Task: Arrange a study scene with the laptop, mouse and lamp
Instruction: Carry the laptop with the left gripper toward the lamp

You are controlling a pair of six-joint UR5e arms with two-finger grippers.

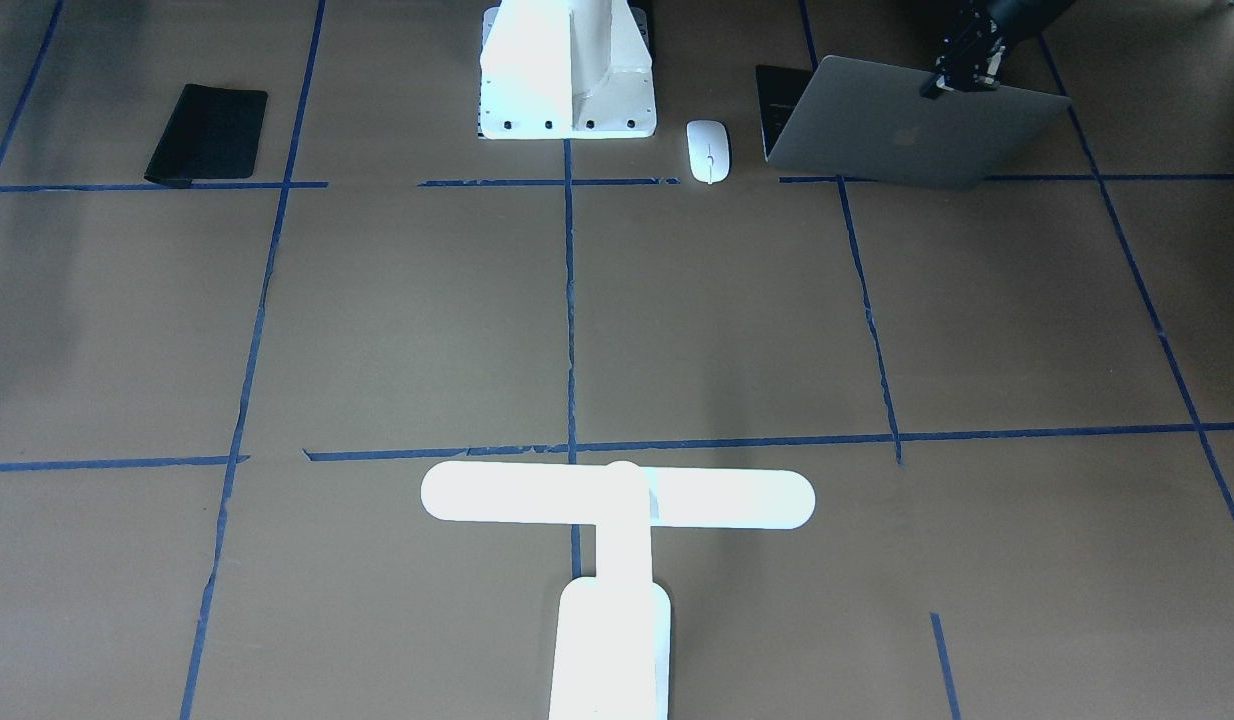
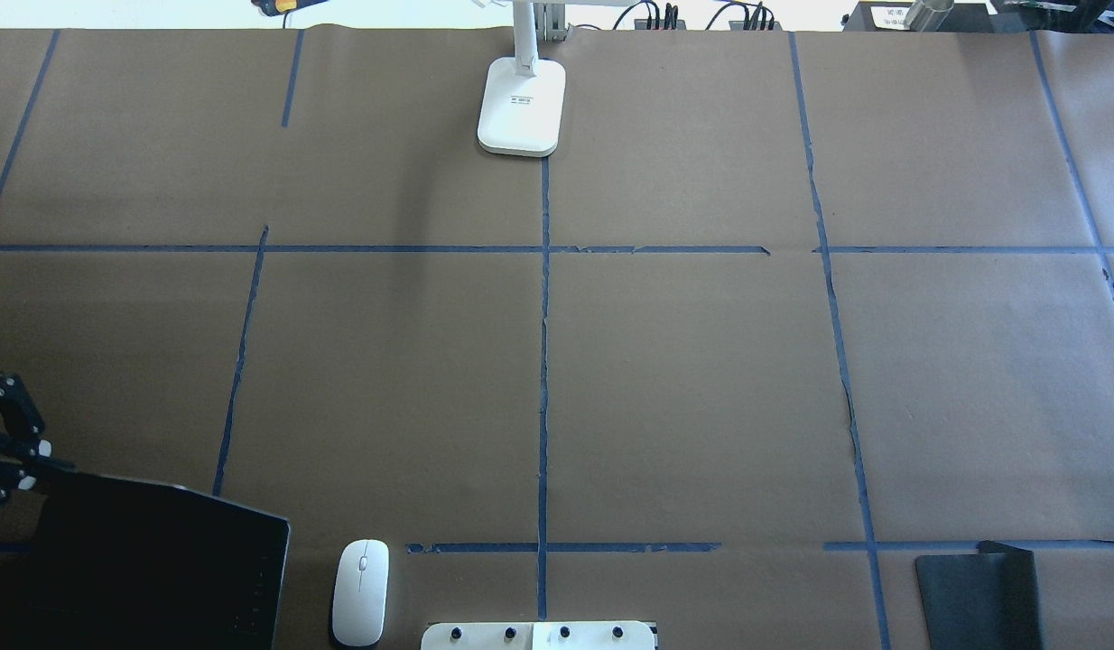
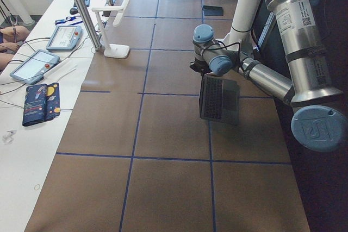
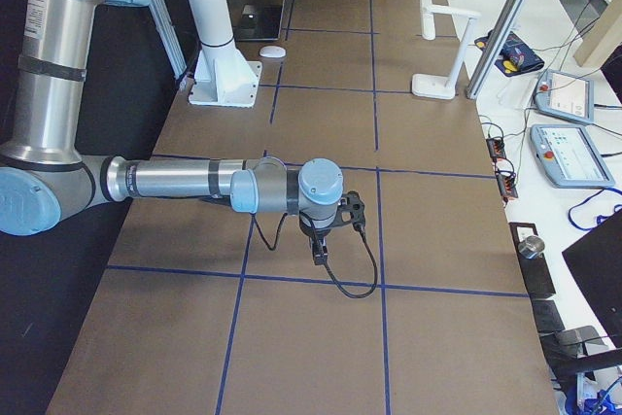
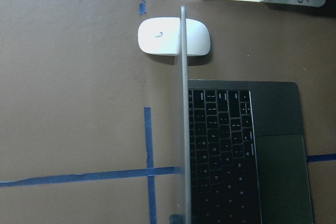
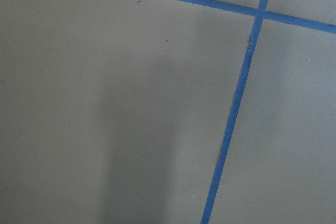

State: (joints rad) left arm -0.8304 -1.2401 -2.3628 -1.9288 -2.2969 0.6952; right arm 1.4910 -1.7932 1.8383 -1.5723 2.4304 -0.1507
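The grey laptop stands open beside the robot's base, its lid raised and its black keys showing in the left wrist view. My left gripper is shut on the lid's top edge, and the lid runs edge-on up the middle of that view. The white mouse lies flat on the table just beside the laptop. At the table's far side the white T-shaped lamp stands upright. My right gripper hangs low over bare paper mid-table; it is wide open.
A flat black pad lies near the robot on its right side. The white bolted pedestal stands next to the mouse. Blue tape lines grid the brown paper. Tablets and cables lie on the side bench.
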